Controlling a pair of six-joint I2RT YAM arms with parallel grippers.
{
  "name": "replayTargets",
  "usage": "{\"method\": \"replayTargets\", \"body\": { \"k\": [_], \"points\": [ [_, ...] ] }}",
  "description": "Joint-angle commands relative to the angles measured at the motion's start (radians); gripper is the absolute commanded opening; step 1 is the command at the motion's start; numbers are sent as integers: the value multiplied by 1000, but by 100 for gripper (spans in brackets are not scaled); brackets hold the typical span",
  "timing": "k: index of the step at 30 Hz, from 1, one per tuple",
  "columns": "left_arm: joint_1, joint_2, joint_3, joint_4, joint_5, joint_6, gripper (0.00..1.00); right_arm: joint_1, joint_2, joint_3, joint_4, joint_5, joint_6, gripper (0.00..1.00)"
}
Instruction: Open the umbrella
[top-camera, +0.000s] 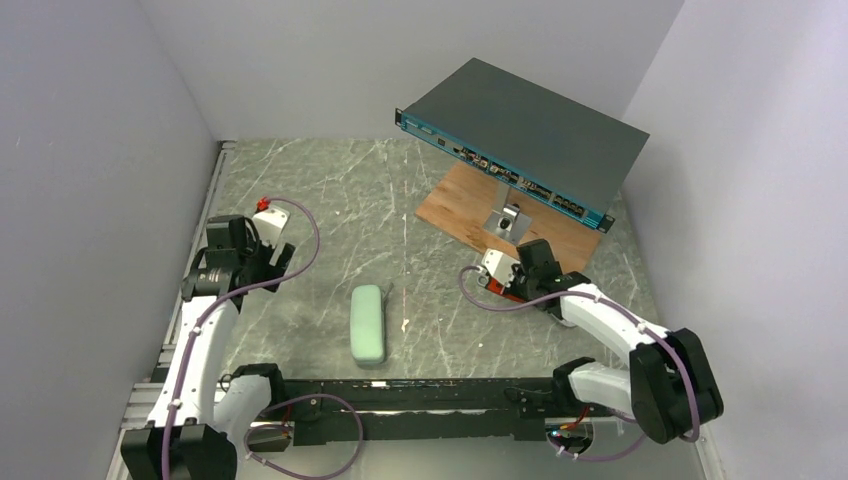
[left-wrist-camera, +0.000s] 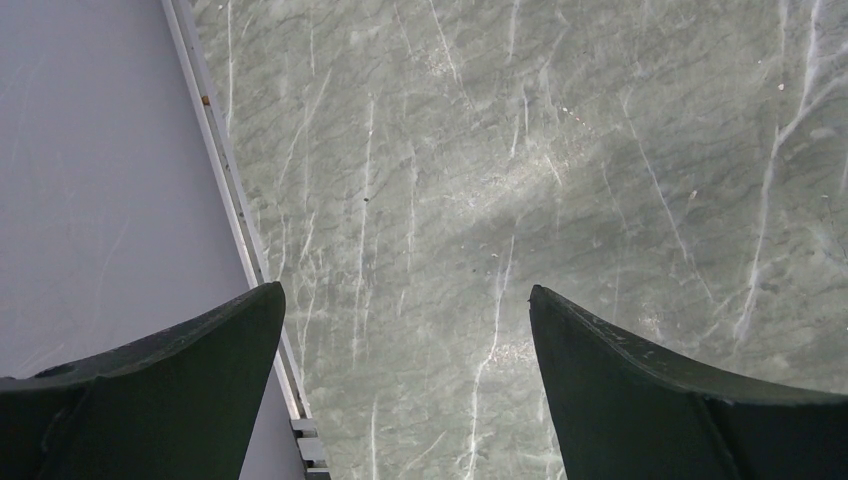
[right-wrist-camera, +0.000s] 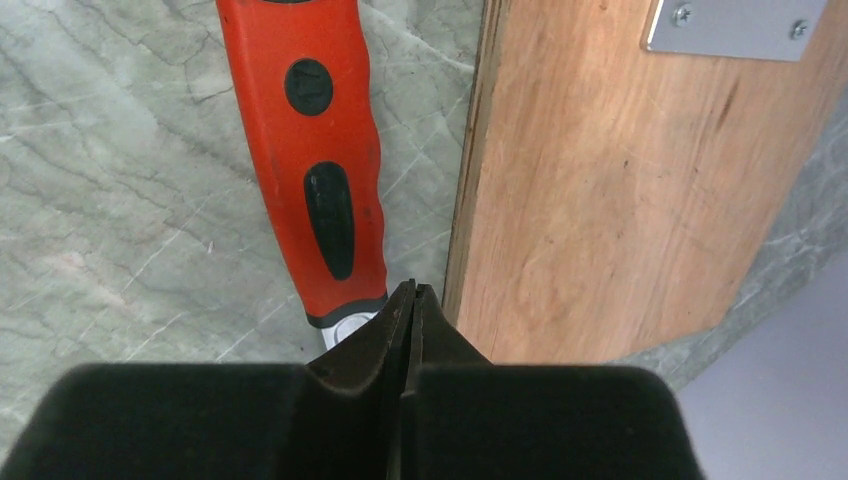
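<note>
We see the left pincer (left-wrist-camera: 405, 291) with its two dark, matte, wedge-shaped fingers spread wide and nothing between them. Below it lies the table (left-wrist-camera: 600, 150), a smooth grey-green stone-look top veined with thin white lines. A pale metal rail (left-wrist-camera: 225, 190) runs along the table's left edge, and beyond it rises a plain lavender-grey wall (left-wrist-camera: 100, 200).

The right pincer (right-wrist-camera: 412, 300) has its black fingers pressed flat together, gripping nothing. Its tip hangs over the near end of an orange tool handle (right-wrist-camera: 318, 170), glossy plastic with black rubbery oval insets, which lies on the table just beside a wooden board (right-wrist-camera: 600, 200). The board is warm brown with visible grain and carries a screwed-on metal plate (right-wrist-camera: 735, 25).

From above, we see a flat dark metal box (top-camera: 525, 125) with a blue socketed front, held tilted on a stand over the board. Bare pale walls close in the table on three sides.

Between the two arms, apart from both, lies a mint-green case (top-camera: 368, 322), smooth and oblong with rounded ends, its long axis running from near to far.

We cannot make out the umbrella in any view, so we cannot tell where it is or which way it points.
</note>
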Motion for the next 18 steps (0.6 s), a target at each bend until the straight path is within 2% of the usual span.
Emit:
{"method": "replayTargets", "body": {
  "k": [1, 8, 12, 17, 18],
  "points": [
    [-4, 11, 61, -17, 15, -23, 98, 2, 56, -23, 116, 36, -15, 0],
    [-4, 20, 84, -32, 7, -18, 98, 3, 180, -70, 286, 136, -56, 0],
    [-4, 22, 93, -38, 0, -21, 98, -10, 273, -102, 421, 249, -75, 0],
    [-5, 24, 100, -41, 3, -17, 98, -173, 389, -80, 559, 308, -115, 0],
    [-4, 24, 100, -39, 1, -16, 98, -206, 392, -48, 530, 288, -99, 0]
  ]
}}
